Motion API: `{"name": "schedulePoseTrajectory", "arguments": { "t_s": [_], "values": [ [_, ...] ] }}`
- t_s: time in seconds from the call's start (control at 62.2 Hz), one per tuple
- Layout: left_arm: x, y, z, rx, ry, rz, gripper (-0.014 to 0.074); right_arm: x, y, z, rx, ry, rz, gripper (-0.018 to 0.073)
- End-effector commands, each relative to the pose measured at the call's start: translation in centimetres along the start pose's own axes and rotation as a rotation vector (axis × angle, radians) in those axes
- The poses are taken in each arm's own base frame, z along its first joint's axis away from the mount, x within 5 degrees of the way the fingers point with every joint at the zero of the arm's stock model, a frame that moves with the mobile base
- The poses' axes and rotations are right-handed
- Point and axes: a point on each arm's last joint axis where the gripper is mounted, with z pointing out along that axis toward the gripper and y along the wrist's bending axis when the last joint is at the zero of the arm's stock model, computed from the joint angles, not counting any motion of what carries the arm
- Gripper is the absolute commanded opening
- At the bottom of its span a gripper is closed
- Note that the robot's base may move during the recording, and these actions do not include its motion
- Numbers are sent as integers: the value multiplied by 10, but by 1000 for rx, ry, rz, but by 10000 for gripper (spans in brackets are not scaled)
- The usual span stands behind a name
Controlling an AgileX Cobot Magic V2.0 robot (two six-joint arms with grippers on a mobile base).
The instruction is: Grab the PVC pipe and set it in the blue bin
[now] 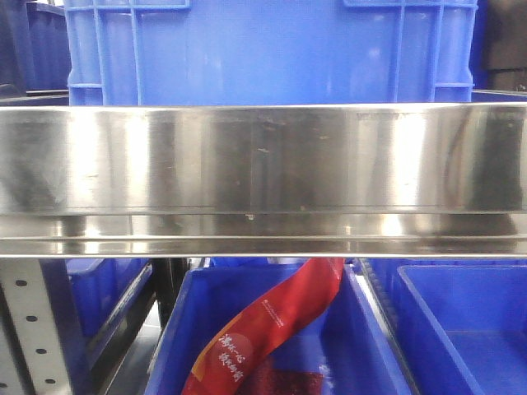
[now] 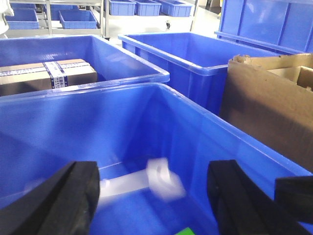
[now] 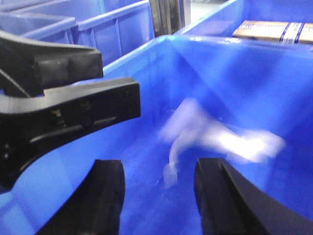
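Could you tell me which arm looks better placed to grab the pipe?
Probably the left: its open tool straddles the blurred pipe in the bin. The right tool has the pipe further ahead.

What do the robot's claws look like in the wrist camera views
Both are black. The left claw shows two thick, rounded matte fingers with plain surfaces. The right claw has two smooth curved black fingers; a black angular claw part with small screws shows at the left of the right wrist view. No cables or markings are visible.

We hold our left end effector (image 2: 151, 196) with jaws spread wide and empty; our right end effector (image 3: 159, 196) likewise gapes, gripping nothing.
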Motion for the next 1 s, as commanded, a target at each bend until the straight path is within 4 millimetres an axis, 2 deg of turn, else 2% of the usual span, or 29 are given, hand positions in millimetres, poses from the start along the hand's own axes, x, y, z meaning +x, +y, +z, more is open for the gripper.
{"name": "schedulePoseTrajectory", "arguments": {
  "t_s": [0.0, 0.129, 0.209, 0.29, 0.354, 0.434, 0.579, 0.74, 0.981],
  "values": [
    [-3, -1, -1, 4, -8, -3, 375, -4, 2, -2, -5, -16, -6, 246],
    [-7, -2, -8, 10, -3, -7, 297, -6, 2, -4, -5, -22, -7, 244],
    [-15, -4, -17, 13, -22, -5, 161, -15, 4, -10, -8, -58, -10, 216],
    [-23, -4, -27, 11, -44, 3, 3, -25, 6, -19, -12, -96, -14, 131],
    [-29, -4, -35, 10, -57, 3, -105, -31, 8, -24, -16, -115, -17, 1],
    [-34, -4, -45, 11, -51, 10, -111, -32, 8, -27, -13, -119, -28, -169],
    [-37, -4, -59, -3, -3, 74, -111, -38, 8, -31, -3, -167, -39, -168],
    [-46, -3, -88, -7, 39, 77, -111, -55, 12, -57, 3, -287, -51, -168],
    [-64, -5, -126, -10, -27, 82, -111, -61, 17, -85, -10, -291, -77, -168]
  ]
}}
